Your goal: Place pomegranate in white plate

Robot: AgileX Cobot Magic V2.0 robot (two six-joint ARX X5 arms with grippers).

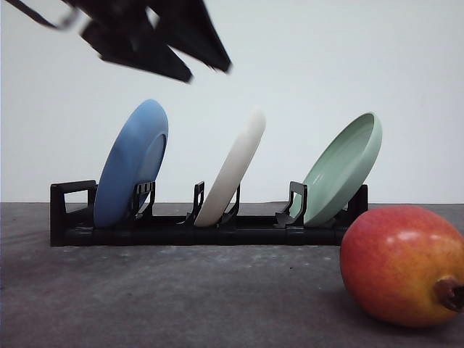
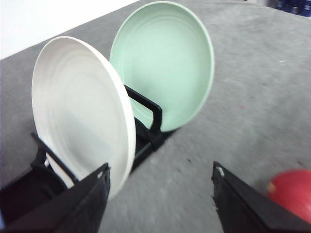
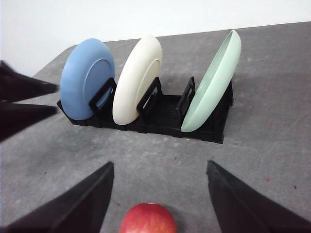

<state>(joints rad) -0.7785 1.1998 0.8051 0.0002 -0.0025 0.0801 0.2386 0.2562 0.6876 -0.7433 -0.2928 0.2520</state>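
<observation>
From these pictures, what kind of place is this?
Probably a lab test bench, not a real kitchen: a bare grey table before a plain white wall, with just a black dish rack of three plates and one pomegranate.

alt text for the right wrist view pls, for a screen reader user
Open right gripper poised above a red pomegranate on a grey table. Beyond it, a black dish rack holds three plates on edge: a blue plate, the white plate in the middle slot and a mint-green plate. Dark parts of the other arm show beside the blue plate.
</observation>
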